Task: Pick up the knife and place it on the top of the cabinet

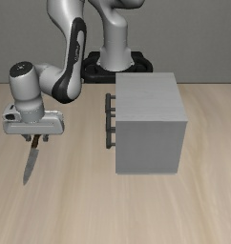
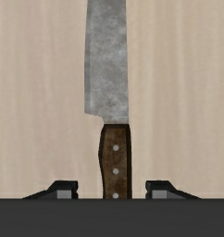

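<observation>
Progress: early, by my reading. The knife [image 1: 31,162] lies flat on the pale wooden worktop [image 1: 79,210] and has not been lifted or carried.
Done so far: the gripper [image 1: 33,134] is lined up over the handle end of the knife.
Left to do: close on the handle, lift, carry across to the grey cabinet [image 1: 151,124], and set the knife down on its top face, where nothing lies yet.
Gripper state: spread open and holding nothing. In the wrist view, bare wood shows between each fingertip [image 2: 63,190] and the handle.
Knife and gripper: the dark riveted handle [image 2: 116,162] sits midway between the two fingers, touching neither. The steel blade [image 2: 106,56] runs straight on from the handle, away from the gripper.
Height of gripper: low over the knife. I cannot tell whether the tips reach the worktop.
Knife and cabinet: well apart. The knife is out towards the exterior view's left, and the cabinet's face with the dark drawer handles [image 1: 111,119] is turned towards it.
</observation>
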Controlling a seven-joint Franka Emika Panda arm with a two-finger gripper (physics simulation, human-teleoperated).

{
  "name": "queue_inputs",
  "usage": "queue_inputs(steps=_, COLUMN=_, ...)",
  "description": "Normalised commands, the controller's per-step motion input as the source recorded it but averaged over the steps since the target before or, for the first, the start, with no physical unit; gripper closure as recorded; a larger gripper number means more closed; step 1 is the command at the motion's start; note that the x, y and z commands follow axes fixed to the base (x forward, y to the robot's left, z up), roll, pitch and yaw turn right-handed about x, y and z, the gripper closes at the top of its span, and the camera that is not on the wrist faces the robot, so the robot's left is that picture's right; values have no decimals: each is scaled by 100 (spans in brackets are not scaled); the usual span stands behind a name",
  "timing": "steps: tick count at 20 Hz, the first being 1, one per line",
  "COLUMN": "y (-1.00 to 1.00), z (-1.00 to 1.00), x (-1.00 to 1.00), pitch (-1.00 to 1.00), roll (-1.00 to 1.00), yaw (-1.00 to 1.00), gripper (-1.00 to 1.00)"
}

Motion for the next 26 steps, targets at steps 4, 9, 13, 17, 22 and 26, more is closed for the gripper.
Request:
queue_inputs(steps=4, y=0, z=25, x=0, pitch=0, roll=0, yaw=0, gripper=100)
queue_inputs(steps=9, y=0, z=100, x=0, pitch=0, roll=0, yaw=0, gripper=100)
queue_inputs(steps=13, y=0, z=100, x=0, pitch=0, roll=0, yaw=0, gripper=100)
queue_inputs(steps=17, y=0, z=100, x=0, pitch=0, roll=0, yaw=0, gripper=100)
queue_inputs(steps=22, y=0, z=100, x=0, pitch=0, roll=0, yaw=0, gripper=100)
queue_inputs(steps=26, y=0, z=100, x=0, pitch=0, roll=0, yaw=0, gripper=100)
